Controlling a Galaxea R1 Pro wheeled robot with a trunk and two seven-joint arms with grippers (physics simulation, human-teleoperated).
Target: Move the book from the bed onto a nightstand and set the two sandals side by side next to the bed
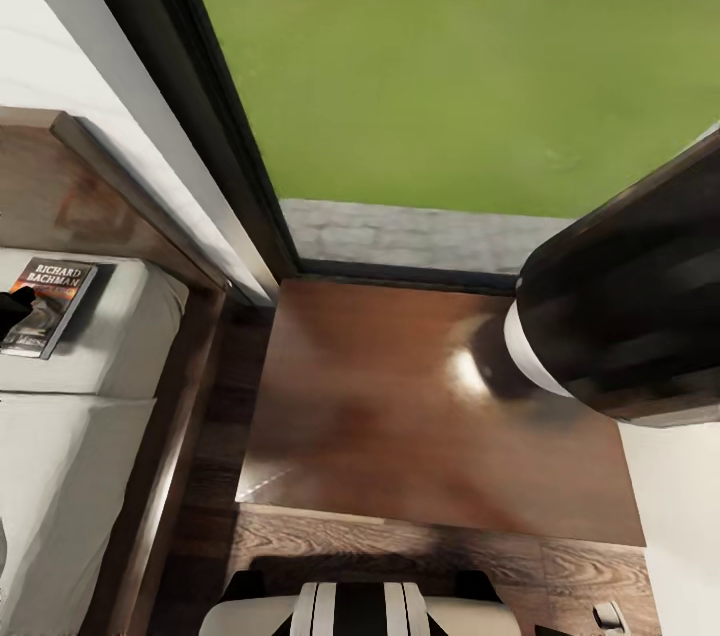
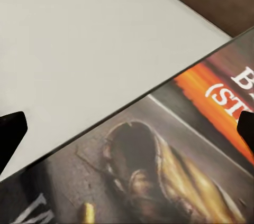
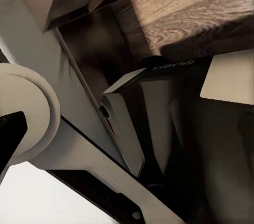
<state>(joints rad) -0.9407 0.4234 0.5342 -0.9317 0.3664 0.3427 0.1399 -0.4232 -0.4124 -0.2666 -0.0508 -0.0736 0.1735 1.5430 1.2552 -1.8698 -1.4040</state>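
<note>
I have the book (image 1: 48, 306) at the left edge of the head view, lying flat on the bed (image 1: 90, 436) near its headboard (image 1: 60, 186), and I read this as the approach to picking it up. My left gripper (image 2: 127, 129) hangs just over the cover, its dark fingers (image 2: 10, 134) spread wide at either side of the left wrist view with nothing between them yet. The cover is smooth and thin, dark with an orange band and white lettering; the mattress under it is pale, matte and soft-looking. The nightstand (image 1: 440, 406) fills the middle of the head view, glossy reddish-brown, bare and near for the drop. My right arm (image 1: 620, 316) is raised at the right; its fingers I cannot tell.
</note>
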